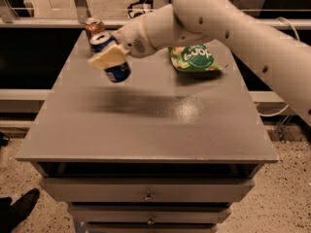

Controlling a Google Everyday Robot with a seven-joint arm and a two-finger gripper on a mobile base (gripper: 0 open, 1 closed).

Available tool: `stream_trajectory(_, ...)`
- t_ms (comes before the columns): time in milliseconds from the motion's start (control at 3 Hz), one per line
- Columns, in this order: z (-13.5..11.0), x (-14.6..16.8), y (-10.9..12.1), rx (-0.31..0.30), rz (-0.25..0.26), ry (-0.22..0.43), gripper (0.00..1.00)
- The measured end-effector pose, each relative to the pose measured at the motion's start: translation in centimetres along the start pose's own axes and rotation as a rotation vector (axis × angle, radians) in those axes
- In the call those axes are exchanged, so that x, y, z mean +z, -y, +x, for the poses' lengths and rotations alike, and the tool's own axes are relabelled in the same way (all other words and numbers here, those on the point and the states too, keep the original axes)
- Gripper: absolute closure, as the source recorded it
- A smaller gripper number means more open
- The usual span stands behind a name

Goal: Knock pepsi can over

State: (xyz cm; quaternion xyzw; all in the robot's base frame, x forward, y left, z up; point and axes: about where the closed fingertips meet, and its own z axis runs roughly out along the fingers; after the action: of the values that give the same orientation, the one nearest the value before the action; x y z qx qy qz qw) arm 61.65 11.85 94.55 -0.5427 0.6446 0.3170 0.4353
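The pepsi can (115, 71) is blue with a silver top. It is tilted, its top leaning to the upper left, over the back left part of the grey table (146, 125). My gripper (109, 57) is at the can, with one cream finger (106, 58) lying across its front. The gripper looks shut on the can. The other finger is hidden behind the can. My white arm reaches in from the upper right.
A brown-orange can (93, 25) stands upright at the table's back left edge, just behind the pepsi can. A green snack bag (194, 58) lies at the back right. Drawers sit below the table's front edge.
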Motion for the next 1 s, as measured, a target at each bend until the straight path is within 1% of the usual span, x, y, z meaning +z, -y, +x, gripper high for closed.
stream_trajectory(333, 2.8, -2.8, 1.3, -0.048, -0.008, -0.197, 1.0)
stream_trajectory(667, 6.3, -4.3, -0.5, -0.108, -0.081, -0.427, 1.0)
stream_trajectory(1000, 8.2, -4.3, -2.8, -0.16, -0.156, -0.593, 0.83)
